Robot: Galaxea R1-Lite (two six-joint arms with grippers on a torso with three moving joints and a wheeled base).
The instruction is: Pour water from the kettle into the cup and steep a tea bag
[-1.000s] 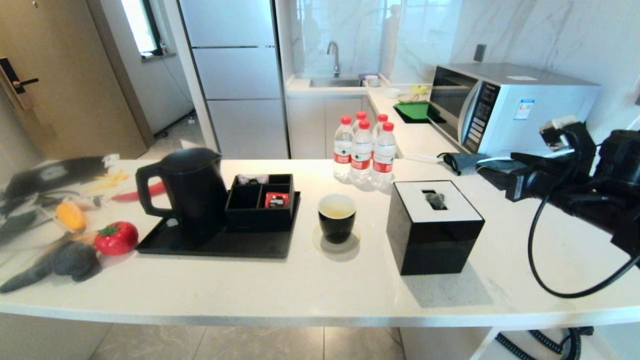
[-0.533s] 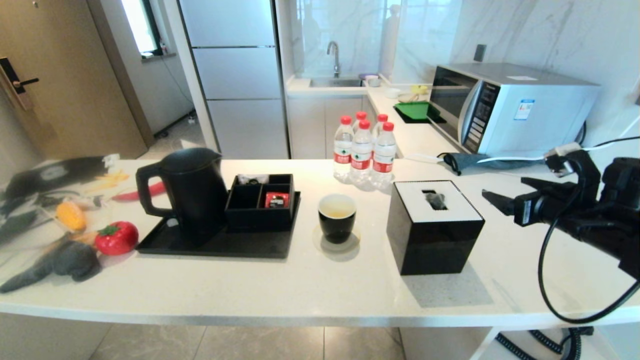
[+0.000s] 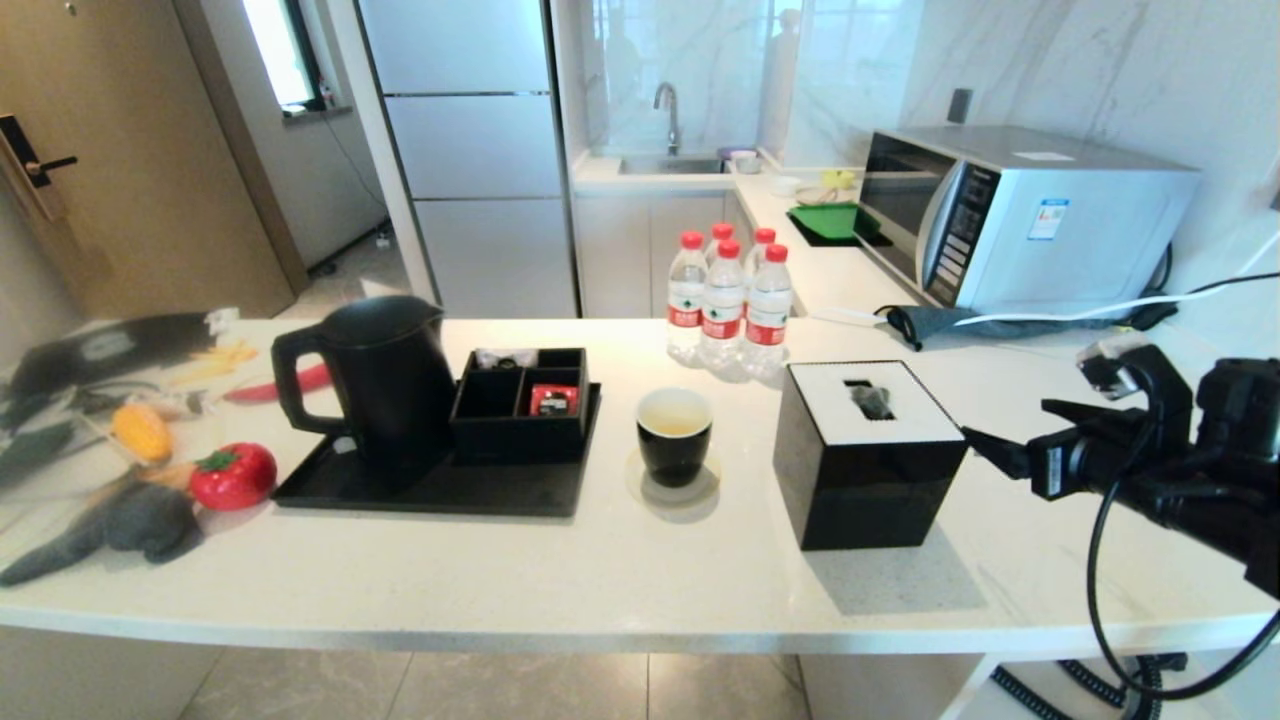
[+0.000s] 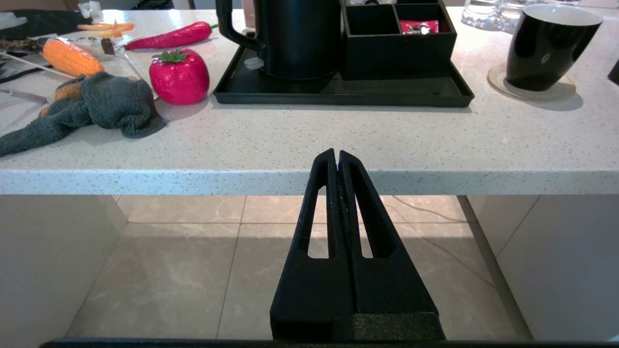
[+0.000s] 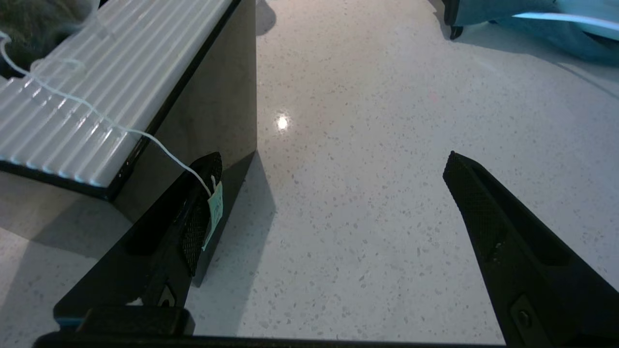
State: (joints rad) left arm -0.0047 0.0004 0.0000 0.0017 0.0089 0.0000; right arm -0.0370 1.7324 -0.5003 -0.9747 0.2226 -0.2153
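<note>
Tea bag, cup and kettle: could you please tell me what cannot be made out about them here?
1. Tea bag: right wrist view, blurred and cut by the edge; head view, too small on the box.
2. Cup: left wrist view, its wall hides the inside.
3. Kettle: every view, opaque body hides its contents.

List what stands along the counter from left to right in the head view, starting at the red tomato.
Red tomato → kettle → compartment box → cup → tissue box → right claw, open beside the tissue box.
</note>
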